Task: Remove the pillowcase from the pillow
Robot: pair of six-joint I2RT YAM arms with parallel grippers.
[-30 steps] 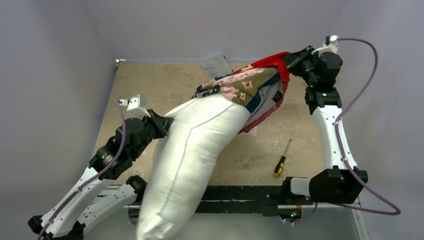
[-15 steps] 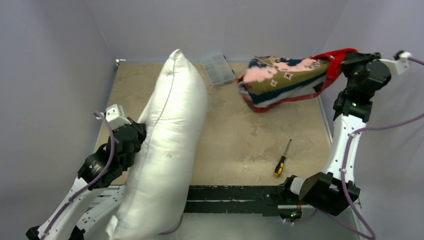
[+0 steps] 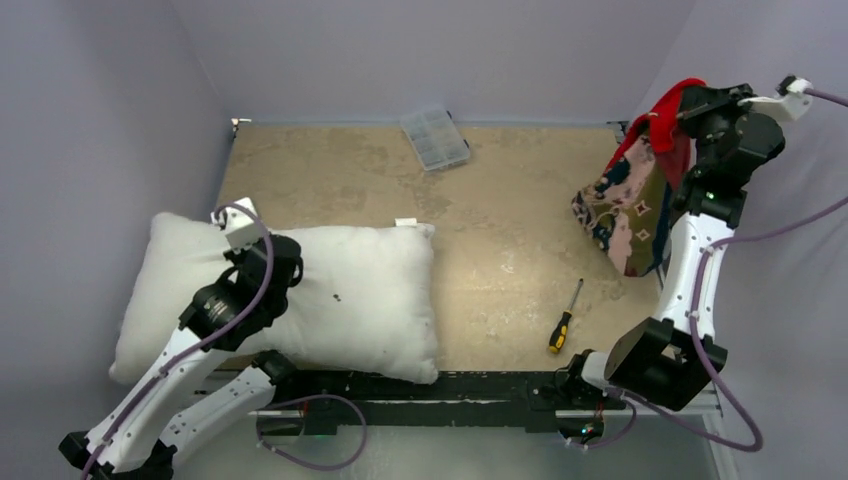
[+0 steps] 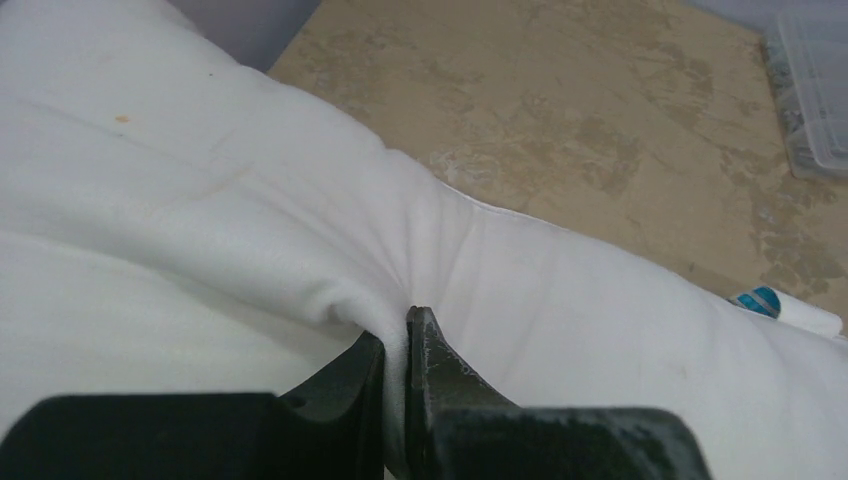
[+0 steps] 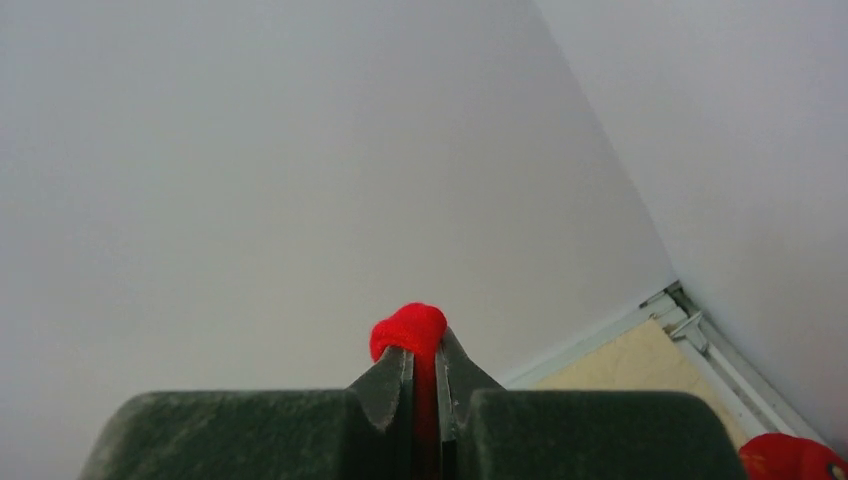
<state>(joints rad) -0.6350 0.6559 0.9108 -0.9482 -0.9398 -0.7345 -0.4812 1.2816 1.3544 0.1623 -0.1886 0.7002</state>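
The right gripper (image 5: 422, 362) is pinching the pillowcase (image 3: 632, 205) by its red edge, dangling it above the table (image 3: 500, 210) at far right, while the left gripper (image 4: 396, 345) is clamping the bare pillow (image 3: 365, 295) lying near-left, so removal looks complete.

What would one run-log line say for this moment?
stage: pillowcase off pillow | left gripper: shut on pillow | right gripper: shut on pillowcase, which hangs from it

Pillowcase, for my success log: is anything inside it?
The pillowcase hangs limp from the right hand, its interior hidden by folds; the white pillow lies apart on the table, pinched by the left hand.
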